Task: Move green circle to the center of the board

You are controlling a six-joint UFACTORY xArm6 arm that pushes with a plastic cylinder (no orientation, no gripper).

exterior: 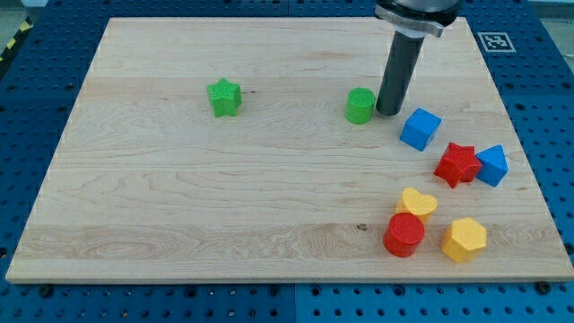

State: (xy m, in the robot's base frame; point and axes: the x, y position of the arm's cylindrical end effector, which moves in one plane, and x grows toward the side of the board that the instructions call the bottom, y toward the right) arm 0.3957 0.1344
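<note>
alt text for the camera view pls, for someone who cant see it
My tip sits just right of the green circle, above and right of the middle of a wooden board. A green star lies to the left; two blue blocks, a red star, a yellow heart, a red cylinder and a yellow hexagon cluster at right.

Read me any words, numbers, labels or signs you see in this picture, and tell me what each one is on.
No readable words or numbers anywhere.
Square black-and-white marker tag: on the blue perforated table at the view's top right, a coded pattern, not text.
Yellow-black striped tape: at the view's top left edge, no lettering.
Wooden board, green circle, my tip and the other blocks: no markings.
</note>
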